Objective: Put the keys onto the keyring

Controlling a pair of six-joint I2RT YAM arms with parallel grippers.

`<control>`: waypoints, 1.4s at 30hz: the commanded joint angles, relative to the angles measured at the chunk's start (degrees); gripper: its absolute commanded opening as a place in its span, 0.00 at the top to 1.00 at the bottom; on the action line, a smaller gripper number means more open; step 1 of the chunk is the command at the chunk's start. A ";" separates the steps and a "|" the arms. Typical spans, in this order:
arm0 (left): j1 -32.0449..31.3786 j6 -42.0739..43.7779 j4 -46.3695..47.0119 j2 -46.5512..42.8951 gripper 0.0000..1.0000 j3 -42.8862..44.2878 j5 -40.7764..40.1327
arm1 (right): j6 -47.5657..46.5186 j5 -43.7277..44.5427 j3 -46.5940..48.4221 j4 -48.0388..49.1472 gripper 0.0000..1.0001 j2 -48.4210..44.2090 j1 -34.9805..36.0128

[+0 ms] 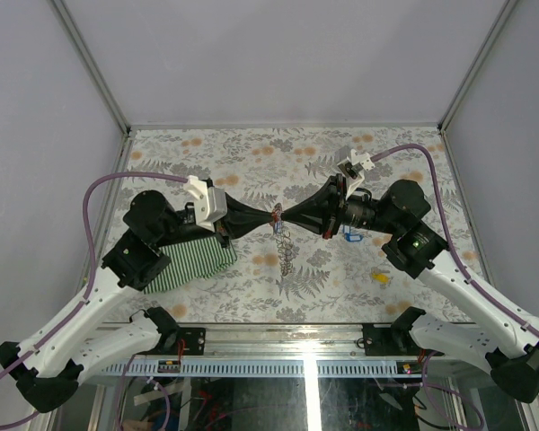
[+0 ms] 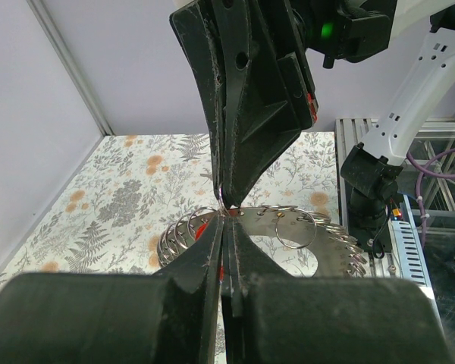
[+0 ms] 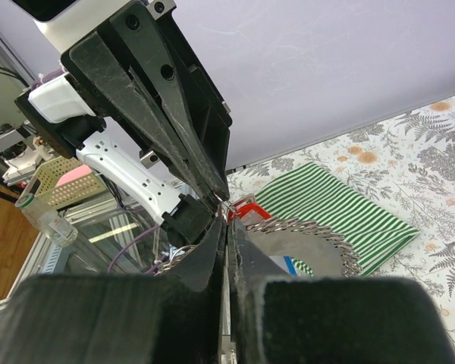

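Overhead, the left gripper and right gripper meet tip to tip, both clenched, with the keyring dangling beneath. Only the wrist views show the left nipping a red key and the right pinching the ring. The cloth, blue key and yellow key lie apart.

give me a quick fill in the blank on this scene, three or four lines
Both the left gripper and the right gripper are ___.
The keyring hangs ___ their meeting tips.
The striped cloth lies on the ___ half of the table.
The key farthest right is ___.
Missing words: shut; below; left; yellow.
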 commanded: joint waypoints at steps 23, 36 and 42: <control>-0.05 -0.26 0.98 0.09 1.00 1.25 2.40 | -0.61 5.73 1.40 3.72 1.00 -3.14 -0.24; -0.13 -0.99 0.10 -1.76 1.00 1.46 0.95 | -19.89 0.71 -5.71 15.56 1.00 -10.37 -0.24; -0.06 -1.56 -0.25 -2.12 1.00 1.81 0.83 | -29.65 -3.94 -10.84 25.00 1.00 -11.39 -0.24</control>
